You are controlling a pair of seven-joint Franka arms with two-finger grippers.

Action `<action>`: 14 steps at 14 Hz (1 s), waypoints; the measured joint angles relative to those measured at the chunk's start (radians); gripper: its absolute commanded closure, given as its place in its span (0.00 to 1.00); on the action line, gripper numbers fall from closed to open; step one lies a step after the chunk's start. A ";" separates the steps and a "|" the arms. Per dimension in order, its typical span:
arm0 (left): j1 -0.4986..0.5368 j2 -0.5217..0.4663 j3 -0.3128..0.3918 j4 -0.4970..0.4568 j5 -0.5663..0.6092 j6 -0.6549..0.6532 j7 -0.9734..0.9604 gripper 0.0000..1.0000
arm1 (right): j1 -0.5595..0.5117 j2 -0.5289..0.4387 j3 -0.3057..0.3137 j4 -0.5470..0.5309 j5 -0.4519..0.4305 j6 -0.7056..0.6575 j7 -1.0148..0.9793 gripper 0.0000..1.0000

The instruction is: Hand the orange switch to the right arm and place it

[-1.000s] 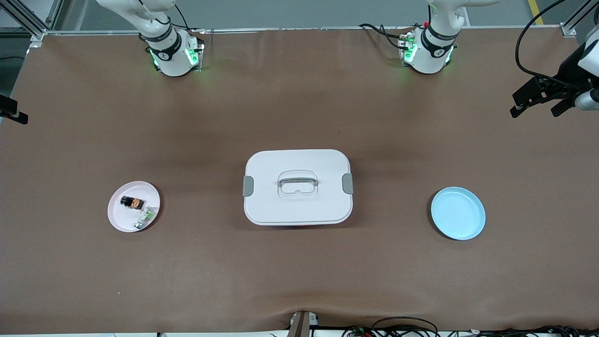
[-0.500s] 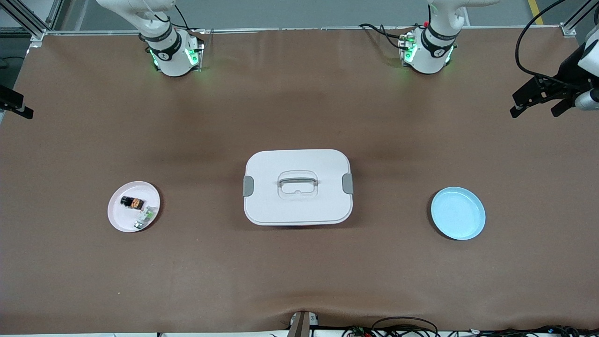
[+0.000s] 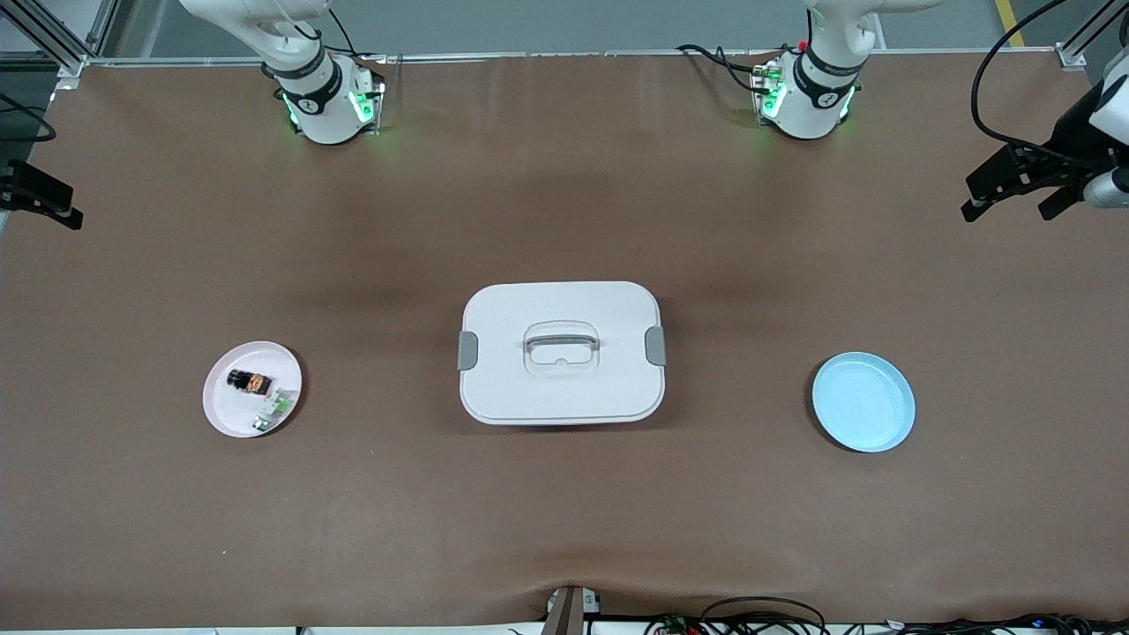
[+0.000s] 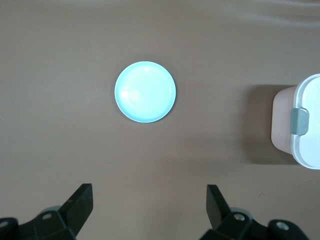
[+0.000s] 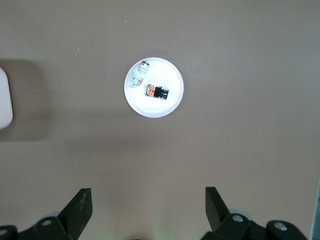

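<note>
The orange switch (image 3: 250, 382) lay on the pink plate (image 3: 231, 414) toward the right arm's end of the tabletop (image 3: 564, 494), beside a whitish-green part (image 3: 275, 407). Both the left gripper (image 4: 150, 200) and right gripper (image 5: 148, 201) hung high, fingers wide, holding nothing

A wide brown tabletop (image 3: 564, 511) carries a white plastic box with a grey-clipped lid (image 3: 562, 353), between a small pink round plate (image 3: 231, 414) and a light blue round plate (image 3: 863, 402).
</note>
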 measured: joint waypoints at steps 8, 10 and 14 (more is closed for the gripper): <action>0.000 0.000 0.000 0.000 0.000 0.000 0.000 0.00 | -0.053 -0.002 0.005 0.000 0.103 0.002 0.047 0.00; 0.000 0.000 0.000 0.000 0.000 0.000 0.000 0.00 | -0.053 -0.003 0.006 0.000 0.104 0.000 0.050 0.00; 0.000 0.000 0.000 0.000 0.000 0.000 0.000 0.00 | -0.053 -0.006 0.006 0.000 0.104 -0.005 0.050 0.00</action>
